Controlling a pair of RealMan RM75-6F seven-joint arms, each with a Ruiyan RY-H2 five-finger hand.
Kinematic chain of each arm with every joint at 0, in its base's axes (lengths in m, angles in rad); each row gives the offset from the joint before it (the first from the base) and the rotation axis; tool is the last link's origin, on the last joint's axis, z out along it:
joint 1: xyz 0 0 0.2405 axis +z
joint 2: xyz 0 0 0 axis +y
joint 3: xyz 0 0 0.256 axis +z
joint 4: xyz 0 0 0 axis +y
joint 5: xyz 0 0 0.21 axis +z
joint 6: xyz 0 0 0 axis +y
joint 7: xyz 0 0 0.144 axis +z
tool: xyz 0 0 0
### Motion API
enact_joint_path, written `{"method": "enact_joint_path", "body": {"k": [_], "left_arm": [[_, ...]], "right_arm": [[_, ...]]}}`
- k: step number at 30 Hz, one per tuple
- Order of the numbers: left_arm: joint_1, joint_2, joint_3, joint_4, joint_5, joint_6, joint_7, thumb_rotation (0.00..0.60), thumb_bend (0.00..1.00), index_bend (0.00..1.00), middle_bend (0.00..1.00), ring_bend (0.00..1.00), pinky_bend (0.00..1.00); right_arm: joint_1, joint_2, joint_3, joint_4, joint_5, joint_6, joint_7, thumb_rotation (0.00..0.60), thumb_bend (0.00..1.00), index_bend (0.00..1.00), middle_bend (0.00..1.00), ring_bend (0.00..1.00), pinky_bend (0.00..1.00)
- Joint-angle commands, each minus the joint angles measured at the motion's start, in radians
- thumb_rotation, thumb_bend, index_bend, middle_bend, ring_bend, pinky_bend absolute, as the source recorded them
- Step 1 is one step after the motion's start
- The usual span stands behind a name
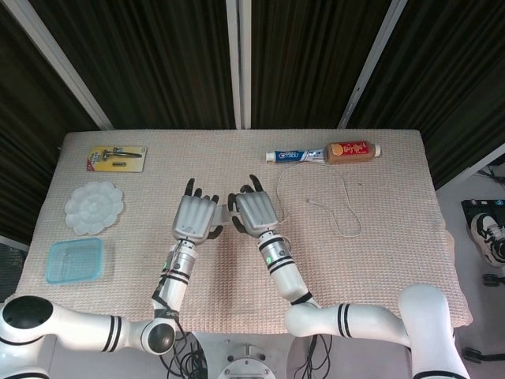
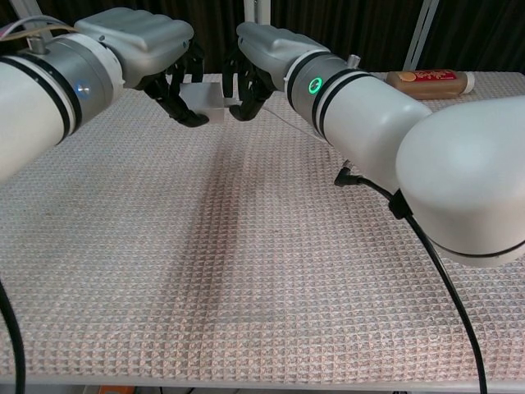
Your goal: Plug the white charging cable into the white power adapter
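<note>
The white power adapter (image 2: pixel 203 97) is a small block that my left hand (image 2: pixel 143 45) grips from the side, well above the mat. My right hand (image 2: pixel 267 51) pinches the plug end of the white charging cable (image 1: pixel 346 207) and holds it against the adapter's right face; the fingers hide the joint. In the head view the left hand (image 1: pixel 194 217) and right hand (image 1: pixel 254 212) meet at the middle of the table, with a sliver of the adapter (image 1: pixel 226 212) between them. The rest of the cable trails in a loose loop to the right on the mat.
A toothpaste tube (image 1: pixel 295 156) and a brown bottle (image 1: pixel 353 148) lie at the back edge. On the left are a carded tool (image 1: pixel 117 158), a white palette dish (image 1: pixel 94 207) and a blue container (image 1: pixel 75 260). A woven mat (image 2: pixel 246 271) covers the table.
</note>
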Motion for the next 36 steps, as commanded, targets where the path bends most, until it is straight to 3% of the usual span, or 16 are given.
{"method": "enact_joint_path", "body": {"k": [1,4,6,10,15,25,32,36], "left_arm": [[0.0,0.0,0.0,0.001,-0.003,-0.001,-0.002,0.428,0.24,0.5,0.53,0.29,0.12],[0.0,0.001,0.0,0.002,-0.004,-0.002,-0.008,0.425,0.24,0.5,0.53,0.29,0.12],[0.002,0.002,0.002,0.002,0.001,-0.002,-0.014,0.426,0.24,0.5,0.53,0.29,0.12],[0.011,0.011,0.011,0.001,0.011,-0.002,-0.031,0.426,0.24,0.5,0.52,0.29,0.12],[0.03,0.025,0.025,0.001,0.026,-0.008,-0.068,0.425,0.24,0.5,0.52,0.29,0.13],[0.118,0.036,0.128,0.088,0.084,-0.088,-0.238,0.428,0.23,0.45,0.46,0.26,0.14],[0.153,0.018,0.164,0.176,0.087,-0.174,-0.32,0.506,0.16,0.22,0.28,0.11,0.1],[0.195,0.068,0.178,0.15,0.184,-0.127,-0.391,0.549,0.13,0.18,0.24,0.1,0.08]], "right_arm": [[-0.001,0.002,-0.001,-0.002,0.0,0.001,0.004,0.6,0.34,0.66,0.54,0.25,0.0],[-0.003,0.007,-0.004,-0.006,0.005,-0.001,0.007,0.6,0.33,0.64,0.52,0.25,0.0],[-0.007,0.012,-0.01,-0.01,0.004,0.001,0.008,0.6,0.26,0.57,0.48,0.24,0.0],[-0.021,0.029,-0.022,-0.024,-0.003,0.01,0.013,0.6,0.05,0.35,0.34,0.17,0.0],[-0.055,0.072,-0.05,-0.069,-0.023,0.032,0.02,0.6,0.0,0.14,0.2,0.1,0.0],[-0.188,0.265,-0.134,-0.219,-0.113,0.11,0.053,0.6,0.0,0.11,0.17,0.09,0.0],[-0.285,0.394,-0.191,-0.291,-0.194,0.152,0.118,0.6,0.0,0.11,0.17,0.08,0.0],[-0.337,0.459,-0.226,-0.324,-0.246,0.179,0.15,0.6,0.0,0.11,0.17,0.08,0.0]]}}
